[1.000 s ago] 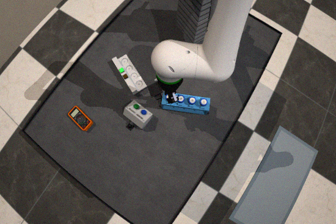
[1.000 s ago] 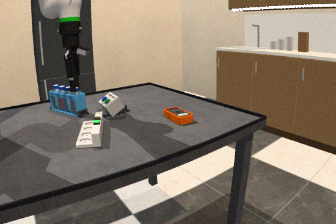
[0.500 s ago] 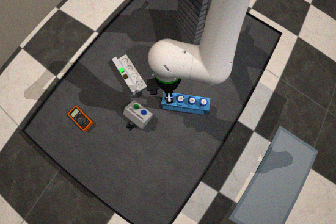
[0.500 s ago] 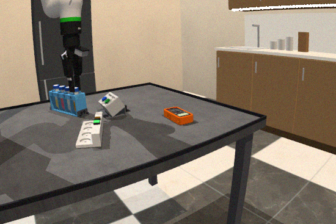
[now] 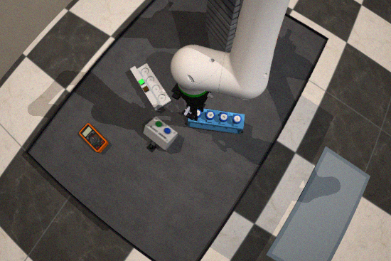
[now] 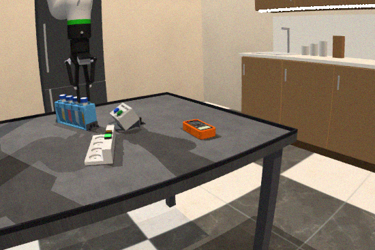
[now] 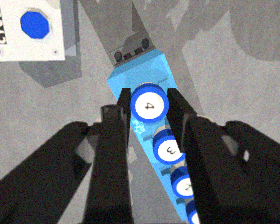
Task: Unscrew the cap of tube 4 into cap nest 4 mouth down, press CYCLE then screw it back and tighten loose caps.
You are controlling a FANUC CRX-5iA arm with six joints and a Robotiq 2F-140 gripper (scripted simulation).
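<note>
Blue cap 4 [image 7: 149, 105] upright on its tube, decapping station's [image 7: 141, 67] end.

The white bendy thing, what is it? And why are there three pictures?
It is a robot arm with a black two-finger gripper for a hand. One picture looks down from above, one looks from the side of the room, and one is from a camera by the gripper. On the table are a blue rack of four capped tubes, a white cap tray with a green lamp lit, a box with two keys and an orange meter. The fingers are pinching cap 4, which sits on its tube.
</note>
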